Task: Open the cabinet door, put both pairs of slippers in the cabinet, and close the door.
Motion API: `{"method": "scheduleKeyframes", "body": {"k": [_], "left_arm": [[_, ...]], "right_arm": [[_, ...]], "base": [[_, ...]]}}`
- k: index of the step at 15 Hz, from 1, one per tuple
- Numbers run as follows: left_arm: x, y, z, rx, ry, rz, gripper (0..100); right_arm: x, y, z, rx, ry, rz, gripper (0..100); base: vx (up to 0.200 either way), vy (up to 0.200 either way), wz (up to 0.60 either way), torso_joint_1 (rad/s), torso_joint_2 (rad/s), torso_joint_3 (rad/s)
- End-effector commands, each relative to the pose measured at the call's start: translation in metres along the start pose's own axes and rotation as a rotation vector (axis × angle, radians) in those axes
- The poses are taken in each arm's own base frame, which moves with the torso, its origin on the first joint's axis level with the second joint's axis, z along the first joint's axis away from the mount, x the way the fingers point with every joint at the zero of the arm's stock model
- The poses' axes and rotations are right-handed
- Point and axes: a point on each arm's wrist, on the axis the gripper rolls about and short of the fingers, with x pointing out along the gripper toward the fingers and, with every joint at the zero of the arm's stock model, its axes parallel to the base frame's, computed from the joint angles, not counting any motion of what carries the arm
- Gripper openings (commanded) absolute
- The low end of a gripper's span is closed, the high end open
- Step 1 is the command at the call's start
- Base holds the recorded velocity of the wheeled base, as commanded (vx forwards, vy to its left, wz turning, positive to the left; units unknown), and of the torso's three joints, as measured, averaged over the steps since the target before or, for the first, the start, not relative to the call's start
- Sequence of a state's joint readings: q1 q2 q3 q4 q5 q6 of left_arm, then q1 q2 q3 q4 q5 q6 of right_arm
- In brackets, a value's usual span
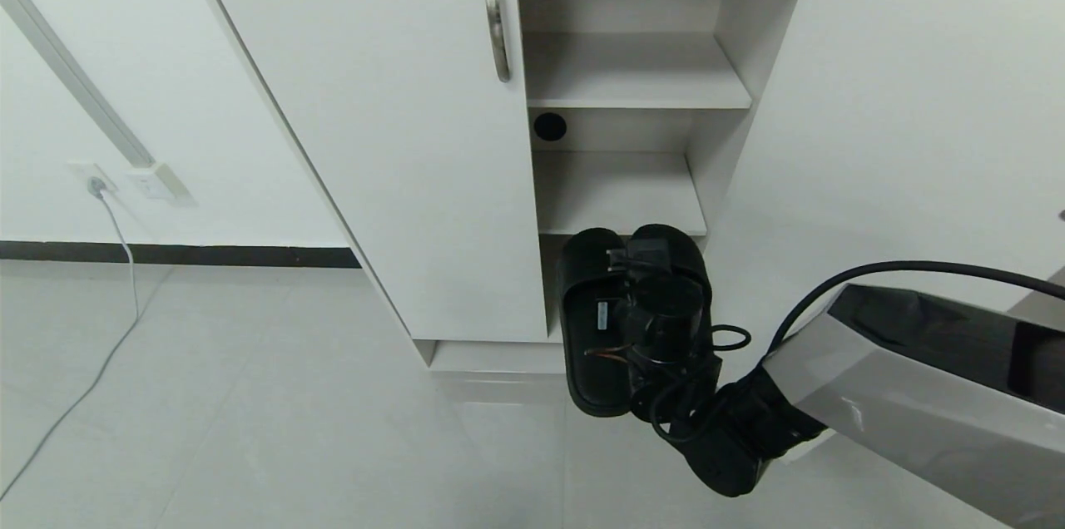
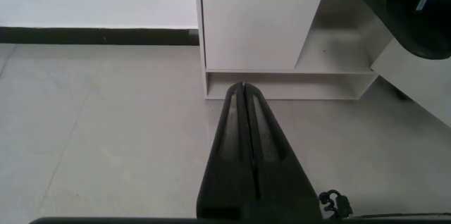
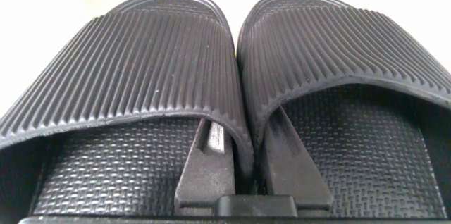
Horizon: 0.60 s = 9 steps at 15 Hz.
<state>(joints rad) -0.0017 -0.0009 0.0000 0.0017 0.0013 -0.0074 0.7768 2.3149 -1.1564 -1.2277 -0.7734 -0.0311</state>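
Slippers [image 1: 592,321], a black ribbed pair, hang side by side off the right gripper [image 3: 243,150], toes pointing at the cabinet [image 1: 745,22], heels out over the tiled floor [image 1: 250,412]. They sit right at the mouth of the bottom compartment, just under the front edge of the lower shelf [image 1: 611,192]. Whether the toes have crossed the threshold, I cannot tell.

On their left the closed door [image 1: 374,138] with its metal handle [image 1: 497,20] stands just beside them. On their right the open door [image 1: 899,96] swings wide toward the robot. The pair hangs in the gap between those two panels. Higher up there is the upper shelf [image 1: 632,71], and a round hole [image 1: 549,126] in the back panel between the two shelves. Over by the wall, a socket [image 1: 97,182] with a grey cable [image 1: 125,263] trailing down across the floor, well apart from the action.

Now the grip: one finger [image 3: 208,160] runs inside each slipper beneath the strap, and the two pinch the touching inner walls between them, narrow and tight on the pair.

The left gripper [image 2: 244,94] hovers over bare floor well back from the cabinet, its fingers pressed flat together, nothing in them.
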Motion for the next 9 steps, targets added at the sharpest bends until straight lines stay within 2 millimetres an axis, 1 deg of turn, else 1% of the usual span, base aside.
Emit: {"method": "scheduleKeyframes", "body": {"k": [1,5,9], "left_arm": [[0.0001,0.0000,0.0000,0.000,0.001,0.000,0],[0.0001,0.0000,0.0000,0.000,0.001,0.000,0],[0.0001,0.0000,0.0000,0.000,0.001,0.000,0]], "right_arm": [[0.0066,-0.0041,-0.0086,-0.015,0.012,-0.017,0],[0.0079,-0.0056,-0.0067,-0.011,0.007,-0.020,0],[0.0085,-0.0052,-0.0011,0.001,-0.006,-0.020,0]], "base": [[0.000,0.000,0.00,0.000,0.00,0.000],[0.000,0.000,0.00,0.000,0.00,0.000],[0.200,0.000,0.00,0.001,0.00,0.000]]}}
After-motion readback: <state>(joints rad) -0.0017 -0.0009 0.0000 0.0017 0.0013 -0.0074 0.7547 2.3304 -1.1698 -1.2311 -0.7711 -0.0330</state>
